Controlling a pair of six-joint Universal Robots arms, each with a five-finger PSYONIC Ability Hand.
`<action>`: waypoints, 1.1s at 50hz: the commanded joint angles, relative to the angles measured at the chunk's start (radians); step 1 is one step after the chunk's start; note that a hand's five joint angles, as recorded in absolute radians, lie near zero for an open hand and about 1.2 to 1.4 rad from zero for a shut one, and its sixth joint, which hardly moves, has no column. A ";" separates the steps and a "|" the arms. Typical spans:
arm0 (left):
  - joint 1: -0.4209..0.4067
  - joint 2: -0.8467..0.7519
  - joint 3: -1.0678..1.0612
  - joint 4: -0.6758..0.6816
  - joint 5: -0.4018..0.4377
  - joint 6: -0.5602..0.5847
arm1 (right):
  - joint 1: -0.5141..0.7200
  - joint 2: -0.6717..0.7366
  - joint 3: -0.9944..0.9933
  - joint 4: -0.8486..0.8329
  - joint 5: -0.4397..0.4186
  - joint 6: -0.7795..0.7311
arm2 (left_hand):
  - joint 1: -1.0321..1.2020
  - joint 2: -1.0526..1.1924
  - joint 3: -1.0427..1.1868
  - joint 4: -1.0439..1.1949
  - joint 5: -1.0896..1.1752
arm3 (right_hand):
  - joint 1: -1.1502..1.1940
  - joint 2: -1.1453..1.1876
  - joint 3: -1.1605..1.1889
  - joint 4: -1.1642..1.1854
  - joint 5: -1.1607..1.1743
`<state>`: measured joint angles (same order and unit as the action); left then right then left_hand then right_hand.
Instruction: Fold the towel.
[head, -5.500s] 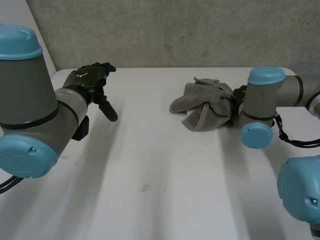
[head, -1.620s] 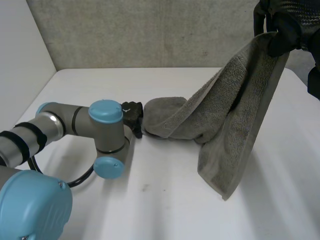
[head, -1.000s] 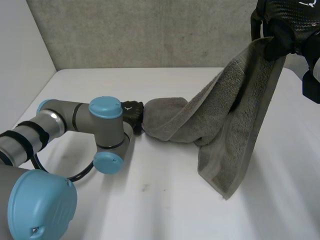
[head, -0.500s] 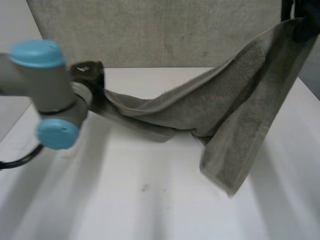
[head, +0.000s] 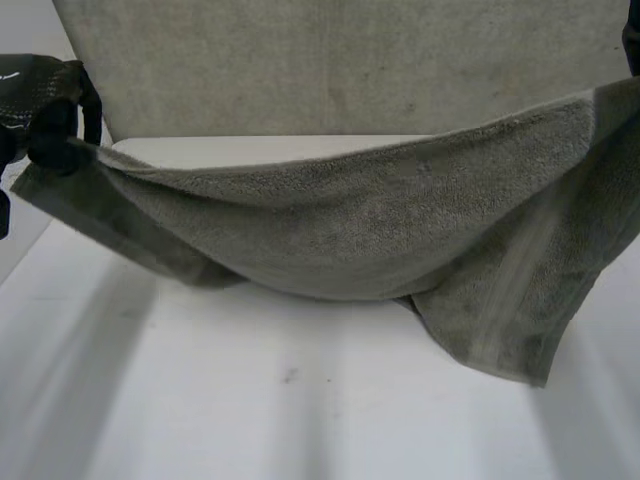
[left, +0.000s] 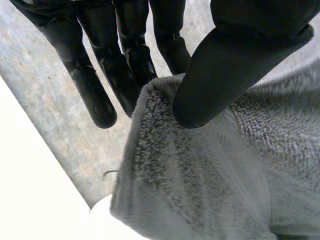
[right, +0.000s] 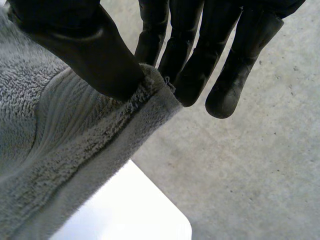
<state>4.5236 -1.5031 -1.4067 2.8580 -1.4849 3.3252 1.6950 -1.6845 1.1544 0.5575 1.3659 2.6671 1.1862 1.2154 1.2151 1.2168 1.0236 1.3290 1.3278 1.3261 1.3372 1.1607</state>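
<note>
left hand (left: 235, 65) pinches towel (head: 350, 230) corner | right hand (right: 85, 50) pinches other corner | towel sags between

The towel (head: 380, 230) now hangs stretched wide, no longer bunched; my left hand (head: 40, 95) has risen above the desk's (head: 300, 420) left edge, my right hand (right: 200, 50) farther right.

the grey terry towel (head: 380, 230) hangs over the white table (head: 250, 400), one corner in the black left hand (head: 35, 95) far left, another in the black right hand (right: 75, 40) far right, its middle sagging, a flap lowest near right.
</note>
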 joint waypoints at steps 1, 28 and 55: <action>0.029 -0.165 0.063 -0.055 0.011 0.062 | 0.000 0.141 -0.033 0.064 0.002 -0.044 | 0.210 0.181 0.181 0.180 0.198 | 0.067 0.068 0.070 0.059 0.061; -0.069 -0.826 1.032 0.363 -0.081 -0.134 | 0.184 0.858 -0.894 -0.522 0.194 0.112 | 0.210 0.181 0.181 0.180 0.198 | 0.067 0.068 0.070 0.059 0.061; -0.029 -0.635 0.067 0.549 0.009 -0.182 | 0.161 0.704 0.016 -0.619 0.044 0.073 | 0.210 0.181 0.181 0.180 0.198 | 0.067 0.068 0.070 0.059 0.061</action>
<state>4.4893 -2.1257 -1.1218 3.3225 -1.5096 3.1195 1.8557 -1.0355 1.0081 -0.0221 1.4289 2.8192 1.1950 1.2175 1.2165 1.2189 1.0284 1.3291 1.3287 1.3336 1.3372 1.1666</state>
